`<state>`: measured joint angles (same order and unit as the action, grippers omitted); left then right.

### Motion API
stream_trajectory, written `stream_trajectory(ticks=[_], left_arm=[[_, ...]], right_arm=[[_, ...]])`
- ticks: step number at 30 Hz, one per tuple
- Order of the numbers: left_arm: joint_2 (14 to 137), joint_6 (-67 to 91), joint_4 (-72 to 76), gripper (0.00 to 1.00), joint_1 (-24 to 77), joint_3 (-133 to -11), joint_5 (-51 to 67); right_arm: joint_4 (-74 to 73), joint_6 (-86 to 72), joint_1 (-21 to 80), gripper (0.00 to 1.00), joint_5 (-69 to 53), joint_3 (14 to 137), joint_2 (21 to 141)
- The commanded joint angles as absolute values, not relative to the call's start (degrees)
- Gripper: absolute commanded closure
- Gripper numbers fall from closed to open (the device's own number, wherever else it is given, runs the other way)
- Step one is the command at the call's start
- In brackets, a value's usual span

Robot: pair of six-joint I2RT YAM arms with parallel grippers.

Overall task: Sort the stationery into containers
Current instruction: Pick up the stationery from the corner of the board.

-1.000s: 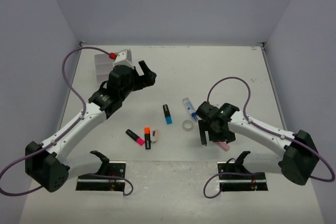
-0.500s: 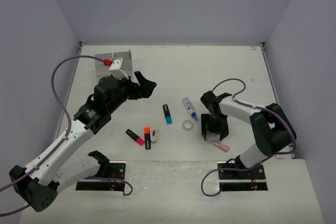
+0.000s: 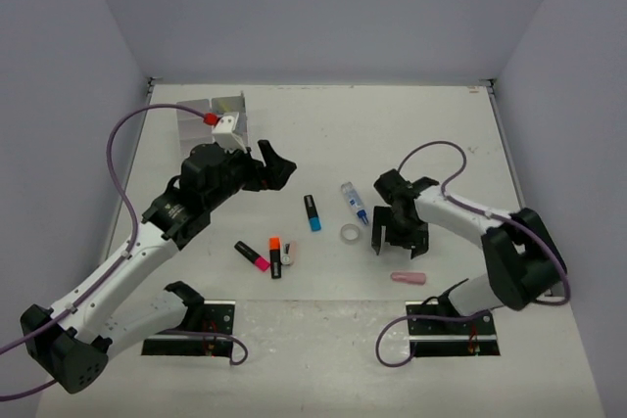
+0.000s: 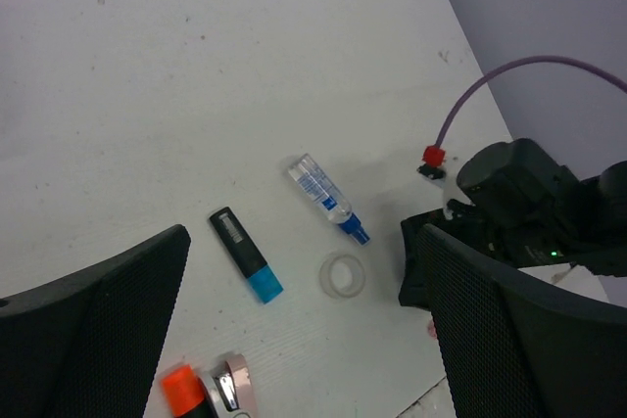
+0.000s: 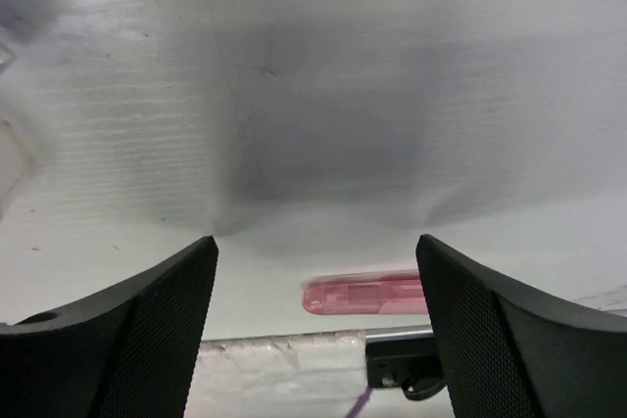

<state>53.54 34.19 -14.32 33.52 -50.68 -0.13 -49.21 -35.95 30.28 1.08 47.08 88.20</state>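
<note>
While the top view alone shows the tray (image 3: 211, 115), far left and partly behind the left arm, the left wrist view picks out the blue highlighter (image 4: 246, 255), the tube (image 4: 328, 199) with its blue cap, and the tape ring (image 4: 342, 275) lying near one another mid-table. The left gripper (image 3: 274, 165) hangs above the table, jaws wide and holding nothing. The right gripper (image 3: 397, 242), just right of the ring, also stands wide and empty. Its wrist view shows the pink eraser (image 5: 362, 295), lying flat close to the table's near edge. The pink highlighter (image 3: 252, 255) and the orange highlighter (image 3: 275, 255) lie near-left, well apart from the walls.
</note>
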Motion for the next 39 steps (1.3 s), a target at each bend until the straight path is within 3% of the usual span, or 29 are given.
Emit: stream_trajectory(ticks=[1, 6, 11, 19, 27, 39], left_arm=[[56.5, 31.5, -14.0, 0.00, 34.2, -51.5, 3.0], [57.2, 32.1, -13.7, 0.00, 37.7, -50.7, 1.3], [58.4, 33.1, -13.6, 0.00, 41.1, -50.5, -2.2], [59.4, 33.3, -16.2, 0.00, 42.3, -51.6, -6.0], [56.6, 32.8, -21.6, 0.00, 42.4, -53.5, -10.2], [55.0, 31.9, -22.9, 0.00, 42.4, -53.3, -9.8]], right_arm=[[-46.2, -54.5, 32.2, 0.07, 14.7, 42.3, 67.5], [-51.2, -78.0, 33.2, 0.01, 22.0, 32.6, 40.3], [-60.8, -84.1, 33.5, 0.01, 24.5, 30.6, 33.3], [-86.2, -110.3, 33.5, 0.01, 25.7, 40.4, 47.6], [-77.1, -115.7, 37.8, 0.02, 14.6, 39.4, 55.3], [-64.6, -123.6, 40.5, 0.15, 18.9, 31.1, 57.2]])
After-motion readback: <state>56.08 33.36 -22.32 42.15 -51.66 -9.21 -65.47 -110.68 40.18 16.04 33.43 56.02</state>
